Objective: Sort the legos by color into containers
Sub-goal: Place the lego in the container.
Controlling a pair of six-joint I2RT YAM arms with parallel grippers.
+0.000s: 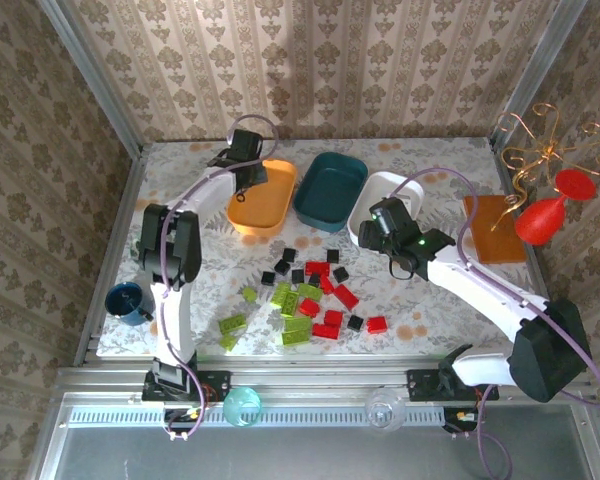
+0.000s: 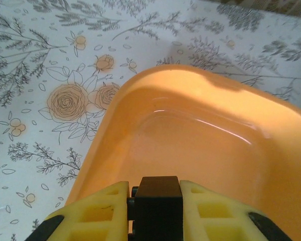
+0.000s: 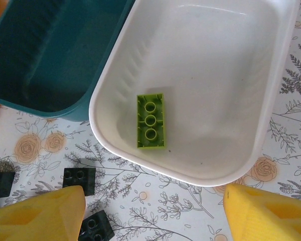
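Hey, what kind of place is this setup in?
Probably a robot test booth dressed like a home: damask wallpaper panels in bare aluminium framing, a floral tablecloth, and the left arm and right arm bolted at the near edge.

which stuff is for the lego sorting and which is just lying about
Job: orange tub, teal tub, white tub, loose bricks, lime brick in white tub, held black brick.
Lying about: blue cup, orange board, red vase, teal glass bowl, clear glass bowl.
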